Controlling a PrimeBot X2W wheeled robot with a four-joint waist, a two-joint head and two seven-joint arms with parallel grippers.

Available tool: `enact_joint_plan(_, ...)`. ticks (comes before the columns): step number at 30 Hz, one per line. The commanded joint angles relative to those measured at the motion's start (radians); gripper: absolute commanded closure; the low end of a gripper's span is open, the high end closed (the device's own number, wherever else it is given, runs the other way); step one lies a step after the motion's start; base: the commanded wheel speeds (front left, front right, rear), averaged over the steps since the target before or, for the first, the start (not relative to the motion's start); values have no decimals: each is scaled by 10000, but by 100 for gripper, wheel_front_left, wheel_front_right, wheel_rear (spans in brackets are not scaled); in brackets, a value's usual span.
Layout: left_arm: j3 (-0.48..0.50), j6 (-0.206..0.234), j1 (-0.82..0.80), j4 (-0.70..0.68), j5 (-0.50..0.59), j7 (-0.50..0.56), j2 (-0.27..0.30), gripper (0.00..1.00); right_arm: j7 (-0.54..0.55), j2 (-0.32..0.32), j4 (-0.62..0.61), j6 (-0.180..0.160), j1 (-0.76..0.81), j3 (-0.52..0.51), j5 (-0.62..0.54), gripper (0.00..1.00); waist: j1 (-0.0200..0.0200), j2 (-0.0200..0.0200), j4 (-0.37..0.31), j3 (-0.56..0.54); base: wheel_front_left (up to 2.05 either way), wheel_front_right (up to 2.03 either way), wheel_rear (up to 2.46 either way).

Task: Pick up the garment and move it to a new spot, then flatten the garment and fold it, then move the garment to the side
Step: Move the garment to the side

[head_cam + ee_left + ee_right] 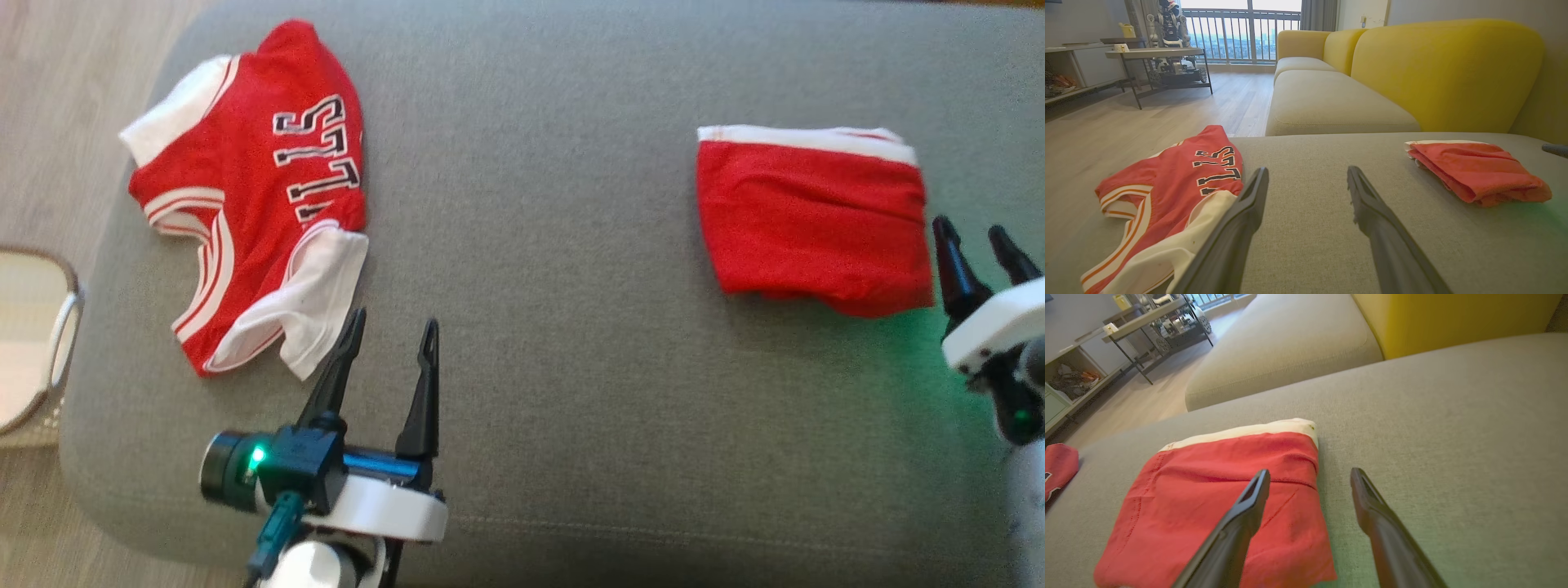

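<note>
On the gray cushion, the rumpled red-and-white jersey lies at the left with the left gripper, jaws spread and empty, just beside its white hem, while the folded red garment lies at the right, the right gripper, likewise spread and empty, just beside it.

The jersey's lettering ran under a fold, so its first letters could not be read. One finger of the left claw covered the jersey's white hem, and the frame's bottom edge cut the cloth off. Under the right claw, the folded red garment's near edge ran out of frame. Far beyond both claws, the contents of the shelf unit were too small to tell.
</note>
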Motion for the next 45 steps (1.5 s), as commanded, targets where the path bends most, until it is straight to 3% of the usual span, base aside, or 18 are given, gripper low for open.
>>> enact_joint_plan(1, 246, 29, -507, -412, -62, -53, -61, 0, 181, -296, -177, -4, -474, 234, 176, 0, -3, 0, 232, 419, 0, 0, 0)
enact_joint_plan(7, 20, -20, -976, -429, -124, -53, -61, 0, 547, -904, 608, -4, -1330, 479, 356, 0, -3, 0, 489, 1076, 0, 0, 0)
enact_joint_plan(12, -156, -25, -1282, -445, -180, -53, -61, 0, 908, -1053, 1267, -4, -1789, 753, 555, 0, -3, 0, 610, 1396, 0, 0, 0)
enact_joint_plan(14, -194, 2, -1343, -439, -196, -53, -62, 0, 1076, -1027, 1424, -4, -1846, 928, 711, 5, -3, 0, 596, 1444, 0, 0, 0)
enact_joint_plan(15, -209, 13, -1364, -435, -209, -53, -62, 0, 1131, -1011, 1462, -4, -1858, 1040, 806, 35, -3, 0, 572, 1458, 0, 0, 0)
enact_joint_plan(18, -227, 26, -1387, -393, -213, -53, -62, 0, 991, -1017, 1479, -4, -1823, 1251, 984, 100, -3, 0, 426, 1419, 0, 0, 0)
enact_joint_plan(25, -94, -35, -1311, -370, -78, -53, -62, 0, 504, -1298, 1063, -4, -1483, 1727, 1095, 100, -3, 0, -255, 1219, 0, 0, 0)
enact_joint_plan(35, 159, -310, -1286, -413, 259, -53, -39, 0, 542, -2322, -275, -4, -1187, 1968, 849, 100, -3, 0, -1592, 1327, 0, 0, 0)
enact_joint_plan(45, 342, -536, -1431, -492, 526, -53, 137, 0, 636, -2884, -1101, -4, -1119, 1521, 624, 100, -3, 0, -2374, 1685, 0, 0, 0)
